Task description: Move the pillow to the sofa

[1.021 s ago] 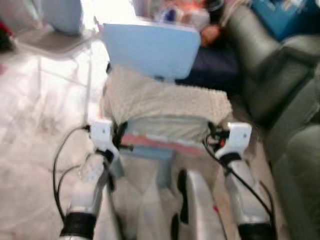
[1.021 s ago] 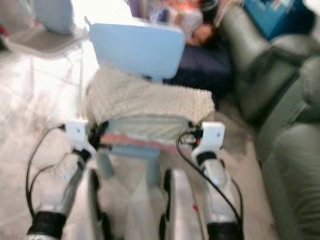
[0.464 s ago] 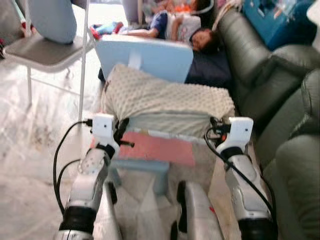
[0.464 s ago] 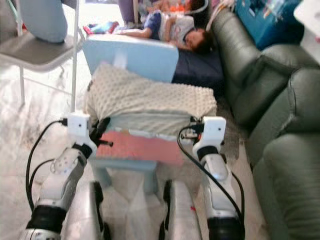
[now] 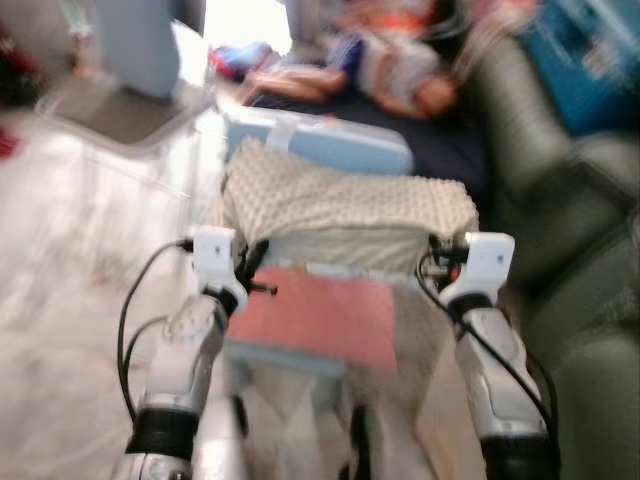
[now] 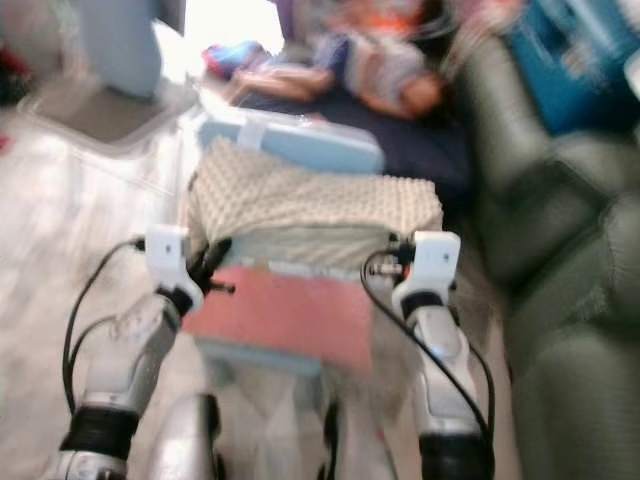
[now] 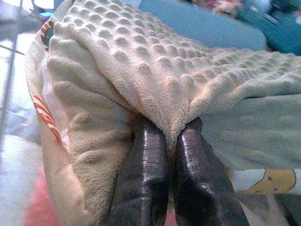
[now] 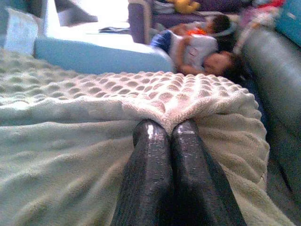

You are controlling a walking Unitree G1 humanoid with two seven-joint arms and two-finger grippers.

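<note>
A cream pillow [image 5: 345, 215] with a bumpy fleece cover hangs between my two arms, above a small blue chair with a pink seat [image 5: 320, 315]. My left gripper [image 7: 171, 132] is shut on the pillow's left edge, its fingers [image 7: 146, 160] pinching a fold of fleece. At the pillow's right edge my right gripper [image 8: 167, 129] is shut on the fabric too. The dark green sofa [image 5: 590, 200] stands to the right. The head views are blurred.
A person [image 5: 390, 70] lies on a dark mat beyond the blue chair's backrest [image 5: 330, 145]. A grey folding chair [image 5: 130, 90] stands at the far left on the pale floor. A blue box [image 6: 590, 60] rests on the sofa's far end.
The whole picture has shifted and blurred, so the camera has moved. The pillow now sits a little higher over the pink seat, with both grippers still holding it.
</note>
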